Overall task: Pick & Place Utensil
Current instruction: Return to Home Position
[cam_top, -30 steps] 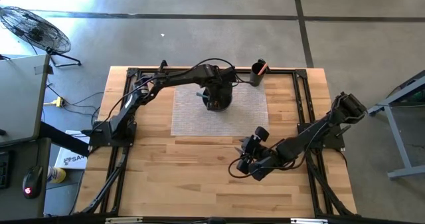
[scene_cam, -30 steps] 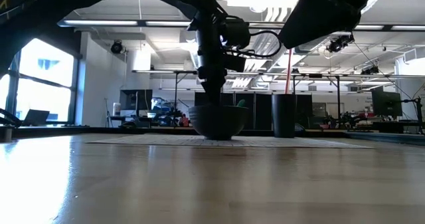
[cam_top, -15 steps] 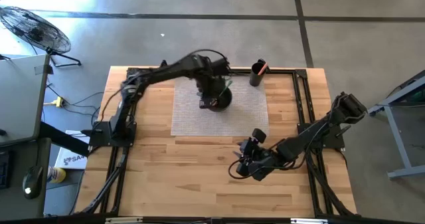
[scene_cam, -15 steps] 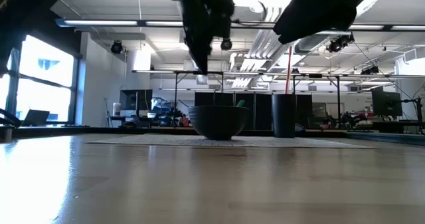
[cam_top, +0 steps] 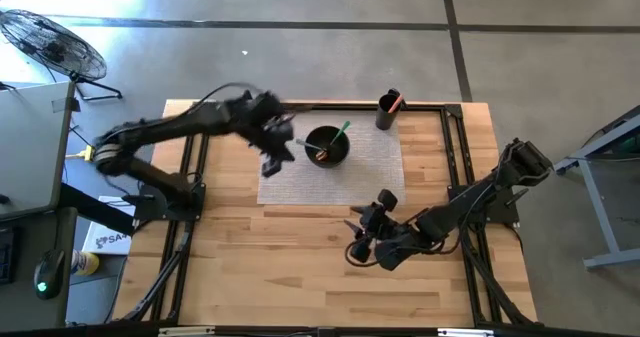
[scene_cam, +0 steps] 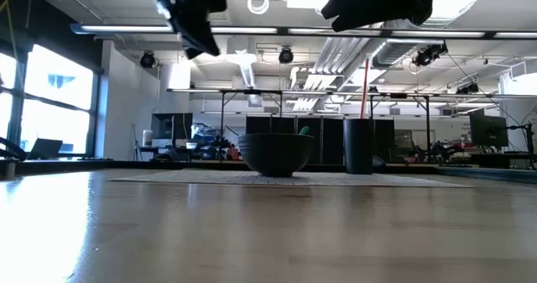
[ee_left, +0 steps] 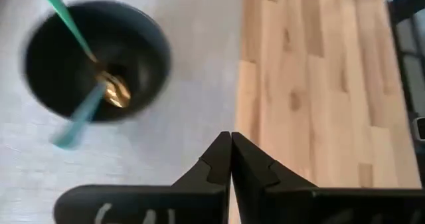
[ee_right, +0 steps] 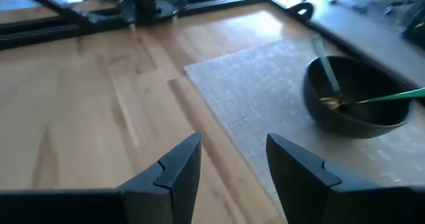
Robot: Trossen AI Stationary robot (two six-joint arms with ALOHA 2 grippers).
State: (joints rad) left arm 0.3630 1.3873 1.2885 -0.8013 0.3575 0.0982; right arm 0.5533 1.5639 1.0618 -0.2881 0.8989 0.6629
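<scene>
A dark bowl (cam_top: 327, 145) stands on a grey mat (cam_top: 375, 169); in it lie two utensils with green and teal handles and gold heads (ee_left: 114, 91), handles leaning on the rim. The same bowl (ee_right: 355, 98) appears in the right wrist view. A dark cup (cam_top: 386, 110) holding a red-handled utensil stands at the mat's far right corner. My left gripper (cam_top: 272, 149) hangs above the mat's left edge, left of the bowl, shut and empty (ee_left: 230, 154). My right gripper (cam_top: 360, 239) hovers over bare wood nearer than the mat, open and empty (ee_right: 232, 164).
The wooden table (cam_top: 250, 267) has a black frame around its edges. The mat covers the far middle. Bare wood lies on the near half and left side. A fan (cam_top: 50, 42) and a desk stand on the floor to the left.
My left gripper has risen out of the bowl and swung toward the table's left edge, leaving the green-handled utensil lying in the bowl. My right gripper has stayed near the mat's near edge, drifting slightly left.
</scene>
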